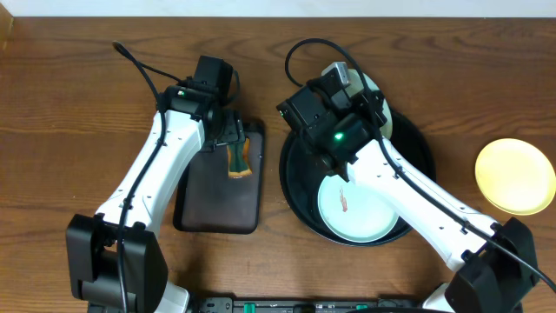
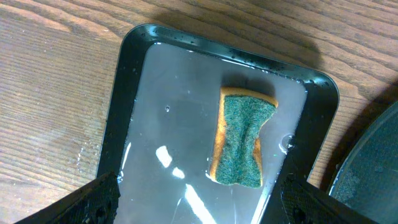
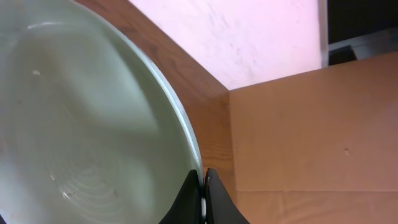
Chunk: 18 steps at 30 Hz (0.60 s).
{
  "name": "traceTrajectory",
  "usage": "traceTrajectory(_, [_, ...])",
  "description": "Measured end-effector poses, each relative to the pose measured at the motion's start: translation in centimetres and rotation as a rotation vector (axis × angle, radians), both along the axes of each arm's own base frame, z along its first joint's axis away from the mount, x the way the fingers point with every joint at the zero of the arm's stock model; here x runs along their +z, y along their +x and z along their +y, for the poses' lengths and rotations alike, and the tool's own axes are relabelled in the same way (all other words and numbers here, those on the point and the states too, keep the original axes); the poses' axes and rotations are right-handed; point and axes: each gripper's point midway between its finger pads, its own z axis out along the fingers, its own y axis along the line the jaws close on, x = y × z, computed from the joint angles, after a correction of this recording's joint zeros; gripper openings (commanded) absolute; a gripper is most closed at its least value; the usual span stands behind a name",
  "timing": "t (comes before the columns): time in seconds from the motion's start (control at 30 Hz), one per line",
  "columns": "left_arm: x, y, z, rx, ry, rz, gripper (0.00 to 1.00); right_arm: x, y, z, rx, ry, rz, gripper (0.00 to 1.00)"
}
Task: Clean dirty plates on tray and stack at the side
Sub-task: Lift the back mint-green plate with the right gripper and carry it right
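My right gripper is shut on the rim of a pale mint-white plate and holds it tilted above the far side of the round black tray. This plate shows behind the arm in the overhead view. A second mint-white plate with a reddish smear lies flat in the tray's near half. The pale yellow plate lies on the table at the right, outside the tray. My left gripper is open and empty above a green and yellow sponge.
The sponge lies in a smaller black rectangular tray holding a film of water, left of the round tray. This tray also shows in the overhead view. The wooden table's far edge and a cardboard box show in the right wrist view.
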Motion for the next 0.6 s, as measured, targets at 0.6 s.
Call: traceTrajectory(0.6, [0.0, 0.0, 0.0, 0.0, 0.0, 0.0, 0.84, -0.9, 0.1, 0.2, -0.005, 0.089, 0.006, 0.01])
